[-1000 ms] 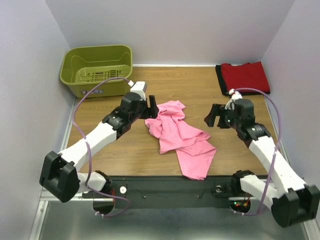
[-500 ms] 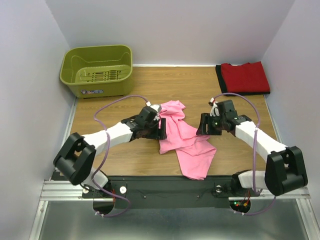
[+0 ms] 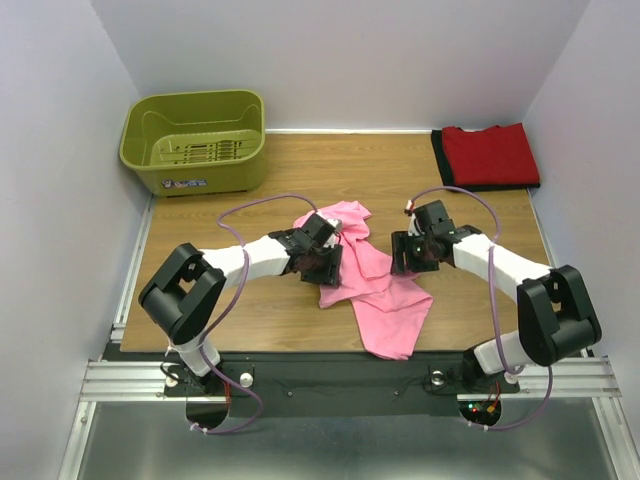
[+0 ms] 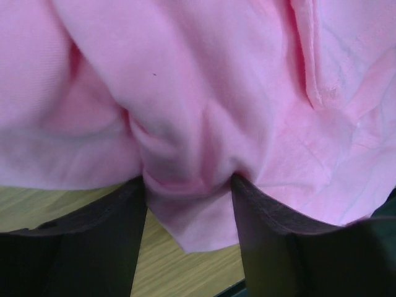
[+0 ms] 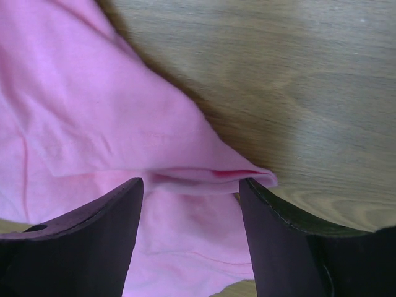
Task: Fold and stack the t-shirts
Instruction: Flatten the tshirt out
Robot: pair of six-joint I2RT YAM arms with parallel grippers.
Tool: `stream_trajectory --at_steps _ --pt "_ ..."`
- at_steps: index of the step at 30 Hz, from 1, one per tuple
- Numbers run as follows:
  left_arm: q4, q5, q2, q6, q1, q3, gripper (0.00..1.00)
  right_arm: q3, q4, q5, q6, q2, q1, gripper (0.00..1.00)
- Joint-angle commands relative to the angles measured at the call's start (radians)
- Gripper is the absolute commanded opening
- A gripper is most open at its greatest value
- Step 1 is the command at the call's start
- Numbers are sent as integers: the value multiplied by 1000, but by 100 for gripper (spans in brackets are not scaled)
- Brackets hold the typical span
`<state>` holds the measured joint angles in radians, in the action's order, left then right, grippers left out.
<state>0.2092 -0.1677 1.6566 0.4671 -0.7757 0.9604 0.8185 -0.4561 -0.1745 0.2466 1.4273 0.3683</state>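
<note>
- Two grasps pending on pink t-shirt (image 3: 375, 290).
- Left gripper (image 4: 189, 180): part-open, bunched fold between its fingers; firm hold cannot be told.
- Right gripper (image 5: 190, 182): open, hem edge between fingers, unclamped.
- Close both fully before lifting.

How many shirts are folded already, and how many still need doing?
Done: the red t-shirt lies folded in the far right corner, on a black one showing only as an edge. In hand: the left gripper and right gripper each straddle a fold of the crumpled pink t-shirt. Left: fold the pink one and stack it.
</note>
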Motion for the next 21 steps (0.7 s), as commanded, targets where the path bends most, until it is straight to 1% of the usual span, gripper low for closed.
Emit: stream_trajectory --at_steps 1,3,4,5,6,9,10,11,12,14,15,17,18,19,21 --pt "28 -4 -7 -21 -7 43 43 28 48 101 8 30 6 70" --pt "33 8 -18 -19 -7 41 27 25 56 131 22 42 6 68" --pt "44 25 -32 -21 -7 40 11 25 59 147 45 57 6 63" --pt "51 39 -41 -25 -7 40 3 25 63 164 57 67 4 60" --pt "64 52 -52 -30 -7 40 0 25 66 202 66 73 6 55" --pt "143 160 -121 -53 -7 35 0 33 74 239 91 102 6 46" --pt "157 190 -138 -59 -4 29 0 36 76 247 94 120 6 44" --pt "170 203 -155 -62 -5 23 0 37 76 263 97 128 6 40" --pt "180 212 -168 -65 -4 18 0 39 77 273 100 137 4 40" --pt "212 234 -211 -67 0 6 0 41 77 299 108 159 4 32" --pt "220 240 -227 -67 1 0 0 41 77 322 111 163 3 21" --pt "231 257 -267 -67 6 -21 0 33 77 337 121 171 -2 11" --pt "233 263 -279 -65 18 -31 0 30 77 345 126 174 -6 2" --pt "231 269 -297 -67 26 -49 0 22 77 345 134 174 -15 1" --pt "226 270 -308 -71 42 -63 0 15 76 334 137 173 -26 1"
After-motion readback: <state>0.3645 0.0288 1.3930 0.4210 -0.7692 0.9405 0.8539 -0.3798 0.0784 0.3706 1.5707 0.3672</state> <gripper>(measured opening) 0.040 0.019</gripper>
